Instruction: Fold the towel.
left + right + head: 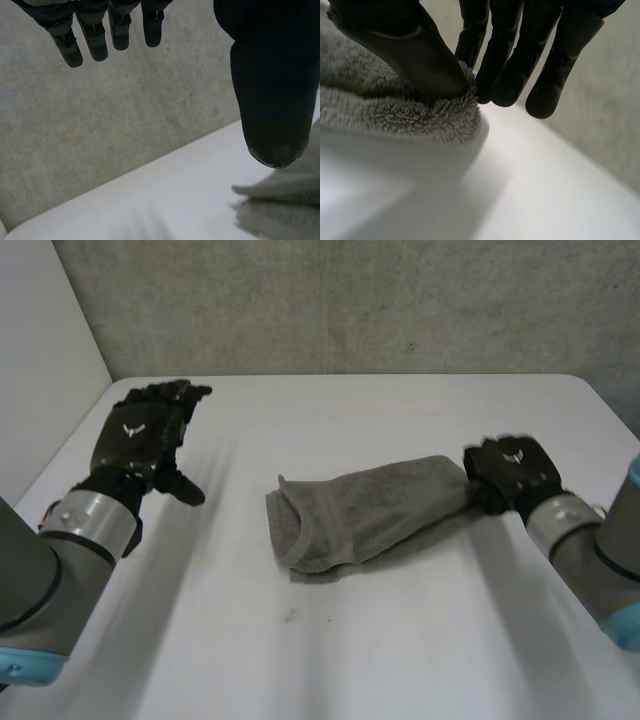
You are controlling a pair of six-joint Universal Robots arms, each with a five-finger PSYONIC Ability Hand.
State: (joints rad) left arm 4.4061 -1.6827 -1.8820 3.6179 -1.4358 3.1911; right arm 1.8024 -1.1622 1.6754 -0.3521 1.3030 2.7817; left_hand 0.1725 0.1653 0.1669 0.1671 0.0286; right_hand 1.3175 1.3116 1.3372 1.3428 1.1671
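Note:
A grey towel (365, 510) lies bunched and folded over in the middle of the white table (400, 640). My right hand (512, 472) is at the towel's right end, shut on it. In the right wrist view the thumb (420, 60) and fingers (505, 75) pinch the fluffy towel edge (435, 112). My left hand (145, 435) hovers over the table's left side, well apart from the towel, with its fingers (95, 35) straight and its thumb (272, 85) spread, holding nothing. Part of the towel (285, 205) lies beyond that thumb.
A grey wall (350, 300) runs behind the table's far edge. A white panel (40, 360) stands at the left. Bare table surface lies in front of the towel and around the left hand.

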